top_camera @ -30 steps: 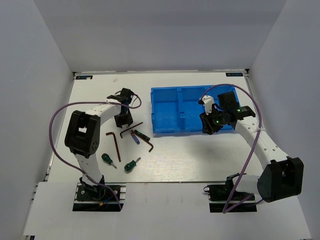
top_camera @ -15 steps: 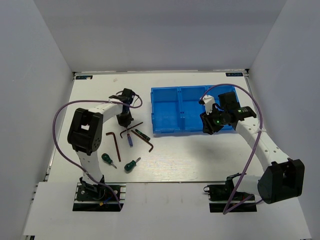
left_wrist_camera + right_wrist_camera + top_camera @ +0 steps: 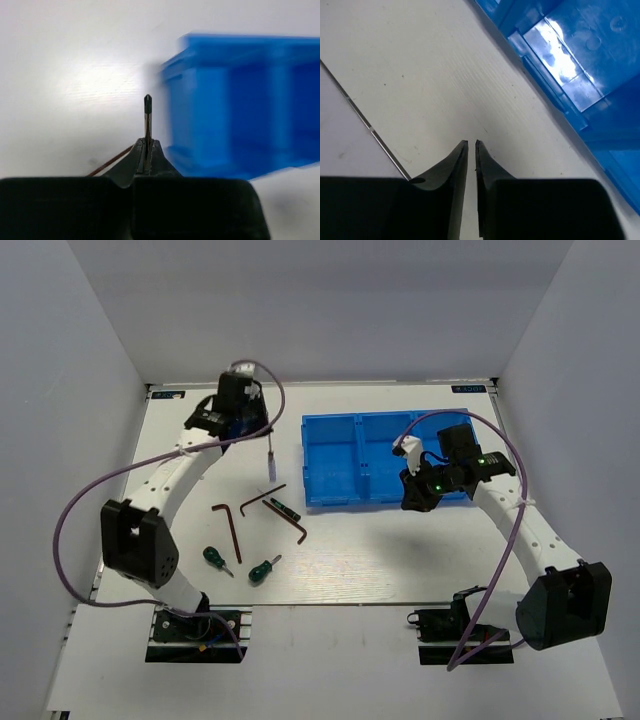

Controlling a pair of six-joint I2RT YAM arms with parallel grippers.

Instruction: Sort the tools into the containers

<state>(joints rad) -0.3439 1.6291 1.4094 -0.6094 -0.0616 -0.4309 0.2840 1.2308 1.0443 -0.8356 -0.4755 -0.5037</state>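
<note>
The left gripper (image 3: 147,144) pinches a thin screwdriver (image 3: 147,114) left of the blue bin (image 3: 355,455). The right gripper (image 3: 471,145) is closed, empty.

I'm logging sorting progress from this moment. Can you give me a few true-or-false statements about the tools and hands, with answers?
1. The left hand is shut on a thin metal-shafted screwdriver. True.
2. The long bright blue plastic bin holds several tools. False: no tool shows in it.
3. Two stubby green-handled screwdrivers lie on the white table. True.
4. The right hand grips a hex key. False: its fingers are together with nothing between them.
</note>
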